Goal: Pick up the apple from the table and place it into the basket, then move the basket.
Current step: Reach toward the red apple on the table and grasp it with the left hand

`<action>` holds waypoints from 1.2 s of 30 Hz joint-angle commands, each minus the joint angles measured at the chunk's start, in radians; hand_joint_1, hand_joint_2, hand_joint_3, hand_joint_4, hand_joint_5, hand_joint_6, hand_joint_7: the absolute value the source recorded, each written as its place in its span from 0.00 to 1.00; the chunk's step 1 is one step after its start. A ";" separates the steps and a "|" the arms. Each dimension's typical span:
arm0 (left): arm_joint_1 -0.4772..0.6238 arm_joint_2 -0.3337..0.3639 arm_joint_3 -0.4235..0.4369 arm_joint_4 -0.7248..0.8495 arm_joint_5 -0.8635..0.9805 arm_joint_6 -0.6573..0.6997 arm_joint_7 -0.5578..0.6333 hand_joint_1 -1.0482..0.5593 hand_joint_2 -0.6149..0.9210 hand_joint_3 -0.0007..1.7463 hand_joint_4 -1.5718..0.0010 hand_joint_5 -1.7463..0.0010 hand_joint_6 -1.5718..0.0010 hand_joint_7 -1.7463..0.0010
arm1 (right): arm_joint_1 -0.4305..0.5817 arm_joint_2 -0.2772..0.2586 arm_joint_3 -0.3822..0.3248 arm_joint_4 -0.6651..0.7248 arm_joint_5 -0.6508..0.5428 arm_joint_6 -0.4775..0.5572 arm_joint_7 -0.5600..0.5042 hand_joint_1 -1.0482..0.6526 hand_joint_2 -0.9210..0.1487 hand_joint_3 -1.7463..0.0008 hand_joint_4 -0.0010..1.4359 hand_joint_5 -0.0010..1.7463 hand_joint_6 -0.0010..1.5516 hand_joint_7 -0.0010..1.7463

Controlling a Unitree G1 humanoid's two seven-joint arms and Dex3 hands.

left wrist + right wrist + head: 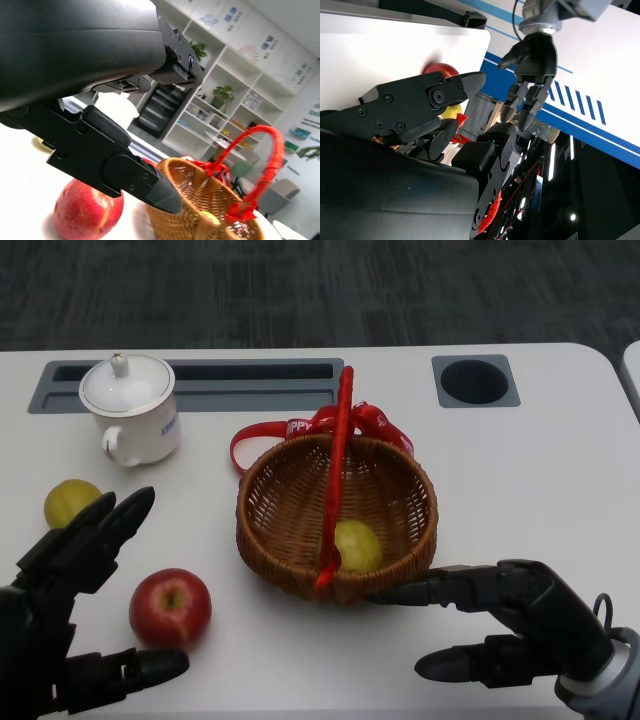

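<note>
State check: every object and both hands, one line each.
red apple: on table, not held
basket: upright, holds a yellow-green fruit
lidded cup: lid on
second yellow-green fruit: on table
left hand: open near apple
right hand: open, fingertip at basket

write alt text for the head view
A red apple lies on a white table near the open fingers of the left hand. The right hand touches a wicker basket holding a green fruit.
</note>
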 commanded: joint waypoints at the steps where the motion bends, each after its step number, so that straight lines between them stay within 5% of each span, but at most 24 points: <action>1: -0.074 0.040 -0.035 0.161 0.038 -0.007 0.072 0.21 0.86 0.00 0.84 0.99 0.81 0.99 | 0.004 -0.021 -0.003 -0.013 0.014 0.012 0.006 0.45 0.05 1.00 0.58 0.00 0.51 0.00; 9: -0.231 0.053 -0.161 0.534 0.075 -0.039 0.214 0.23 0.85 0.00 0.79 0.98 0.78 0.99 | 0.022 -0.037 -0.003 -0.049 0.019 0.025 0.008 0.45 0.06 1.00 0.59 0.00 0.51 0.00; 19: -0.300 0.052 -0.285 0.765 0.093 0.036 0.316 0.27 0.85 0.00 0.77 0.99 0.76 0.99 | 0.046 -0.049 -0.007 -0.086 0.026 0.041 0.004 0.44 0.05 1.00 0.58 0.00 0.51 0.00; 30: -0.420 0.069 -0.446 0.966 0.228 0.265 0.696 0.28 0.86 0.00 0.72 0.99 0.70 0.99 | 0.066 -0.057 -0.005 -0.119 0.028 0.056 0.004 0.44 0.04 1.00 0.57 0.00 0.51 0.00; 36: -0.433 0.052 -0.448 0.997 0.137 0.175 0.686 0.43 0.87 0.00 0.54 0.96 0.58 0.98 | 0.078 -0.063 -0.002 -0.141 0.018 0.071 -0.001 0.44 0.02 1.00 0.58 0.00 0.51 0.00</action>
